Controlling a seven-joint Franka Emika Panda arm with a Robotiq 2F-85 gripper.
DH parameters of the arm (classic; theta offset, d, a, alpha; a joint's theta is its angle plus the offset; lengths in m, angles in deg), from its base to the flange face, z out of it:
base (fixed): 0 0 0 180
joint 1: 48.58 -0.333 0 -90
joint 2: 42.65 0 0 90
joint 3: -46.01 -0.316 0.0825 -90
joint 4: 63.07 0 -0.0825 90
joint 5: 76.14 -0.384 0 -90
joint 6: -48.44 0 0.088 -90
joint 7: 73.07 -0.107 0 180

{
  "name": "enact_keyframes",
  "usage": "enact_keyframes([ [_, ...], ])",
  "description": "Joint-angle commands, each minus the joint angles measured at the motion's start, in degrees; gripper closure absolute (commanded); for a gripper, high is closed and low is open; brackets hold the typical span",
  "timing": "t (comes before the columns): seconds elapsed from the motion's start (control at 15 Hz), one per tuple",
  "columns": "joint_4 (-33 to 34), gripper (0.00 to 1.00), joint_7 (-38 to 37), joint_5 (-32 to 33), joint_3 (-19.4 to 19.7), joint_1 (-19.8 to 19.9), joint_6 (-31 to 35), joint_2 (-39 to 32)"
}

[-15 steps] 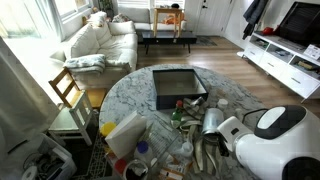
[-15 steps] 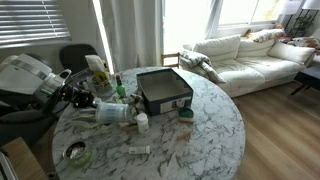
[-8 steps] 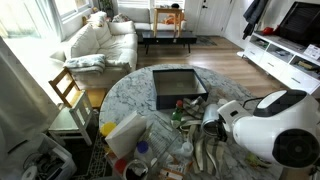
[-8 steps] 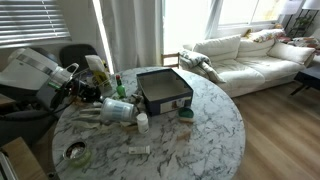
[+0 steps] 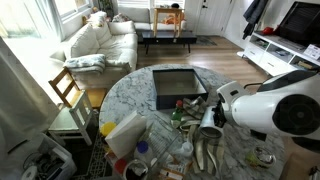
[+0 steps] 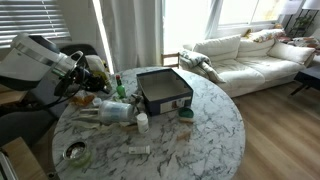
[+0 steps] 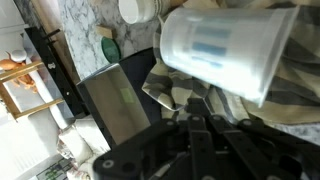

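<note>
1. While my gripper [image 7: 200, 128] hangs shut with nothing in it, the white cup [image 7: 225, 45] lies tipped on the striped cloth [image 7: 165, 88], near the dark tray [image 7: 112, 100].
2. Risk: closed fingers bump the cup and it rolls across the table [image 6: 190, 140].
3. Risk: fingertips snag the cloth and drag the cup with it.

Rounded, glossy white-and-black arm [image 5: 285, 108]
</note>
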Motion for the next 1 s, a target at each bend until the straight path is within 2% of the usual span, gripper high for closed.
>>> enact_keyframes([
  [0.0, 0.1, 1.0, 3.9, -6.6, 1.4, 1.1, 3.2, 2.6],
  [0.27, 0.3, 1.0, 6.6, -9.5, 2.0, 0.7, 4.5, 3.4],
  [0.33, 0.1, 0.74, 7.4, -10.3, 1.9, 0.4, 5.2, 3.4],
  [0.4, -0.1, 0.73, 7.9, -10.9, 1.7, 0.0, 6.2, 3.0],
  [0.53, -0.9, 0.6, 9.9, -12.9, 1.4, -1.1, 8.9, 2.5],
  [0.67, -2.5, 0.44, 15.2, -15.7, 1.6, -2.6, 12.0, 1.8],
  [0.93, -5.7, 0.15, 23.5, -20.3, 1.2, -5.2, 13.1, 0.2],
])
